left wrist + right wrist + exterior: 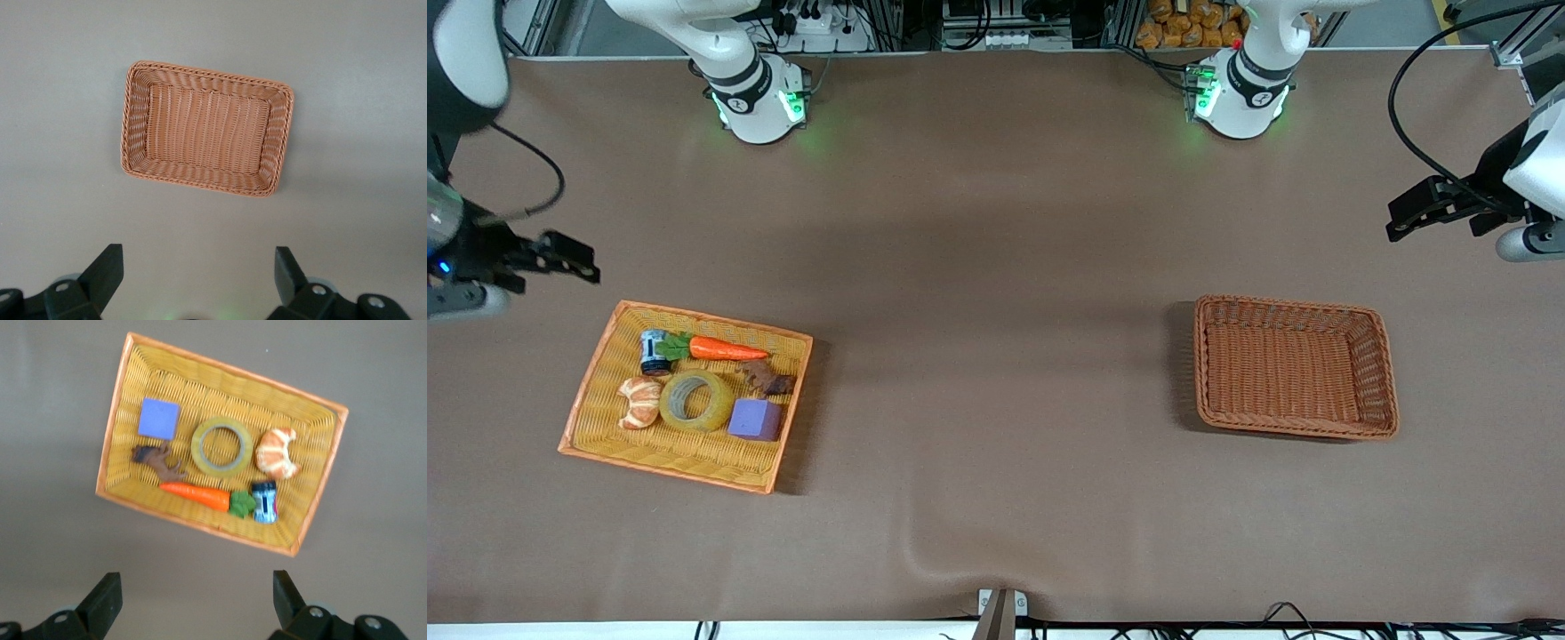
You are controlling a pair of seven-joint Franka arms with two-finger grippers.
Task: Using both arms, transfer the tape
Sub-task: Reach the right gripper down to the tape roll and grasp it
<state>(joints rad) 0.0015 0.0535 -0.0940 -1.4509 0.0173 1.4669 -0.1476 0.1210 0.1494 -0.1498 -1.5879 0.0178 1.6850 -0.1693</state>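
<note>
Tape (pixel 694 401): I'm seeing it lying flat in the yellow tray (pixel 596 391), between the croissant (pixel 639 402) and the purple cube (pixel 755 420), with nothing gripping it.
Tray contents: I'm also seeing a carrot (pixel 725 348), a small can (pixel 654 352) and a brown figure (pixel 767 380), all lying farther from the front camera than the tape.
Tray position: it's sitting on the worktop (pixel 996 356) toward the right arm's end.
Brown basket (pixel 1380 356): it's sitting toward the left arm's end, well apart from the tray, holding nothing.
Right gripper (pixel 587 264): I'm holding it up in the air over the worktop just beside the tray, jaws spread wide, gripping nothing.
Left gripper (pixel 1400 222): it's hanging over the worktop near the basket, jaws spread wide, gripping nothing.
</note>
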